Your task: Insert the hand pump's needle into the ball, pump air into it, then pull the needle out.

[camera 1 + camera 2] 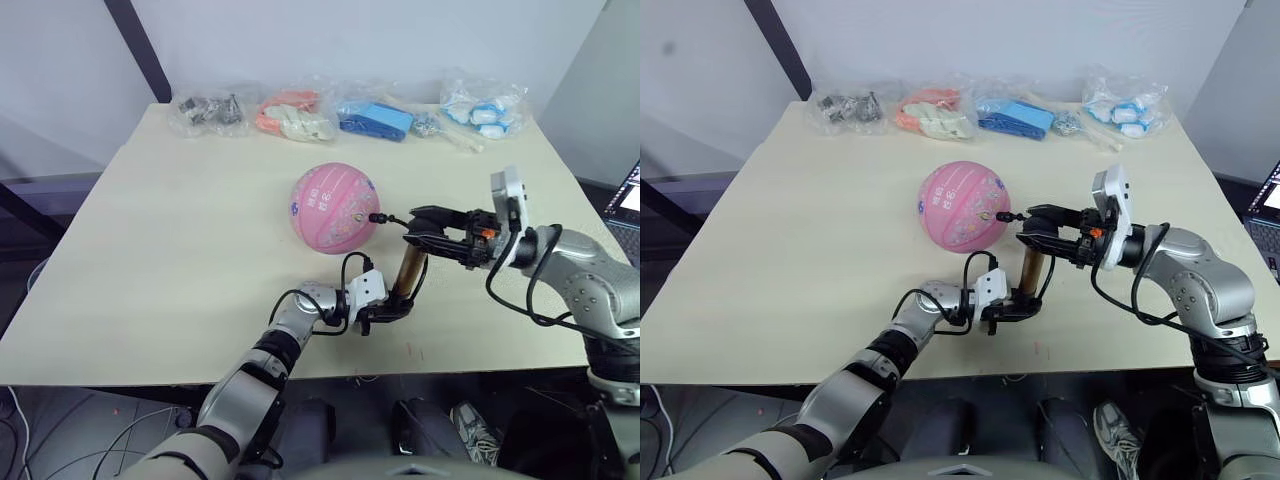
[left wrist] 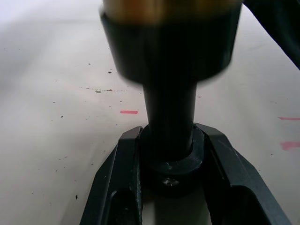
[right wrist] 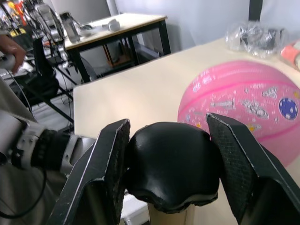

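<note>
The right tool (image 1: 428,237) is clamped on the black top handle (image 3: 171,166) of the hand pump (image 1: 409,268), its two fingers pressed against either side of the knob, while the left tool (image 1: 385,310) grips the pump's black foot (image 2: 169,159) just above the desk (image 1: 180,250), keeping the gold cylinder upright. From the pump a thin black hose loops up to the needle (image 1: 376,216), whose small fitting sits against the valve side of the ball (image 1: 336,207), so insertion looks done. The ball rests near the desk's middle and appears fairly round. By my reading, pumping is in hand or about to begin; withdrawing the needle is left.
</note>
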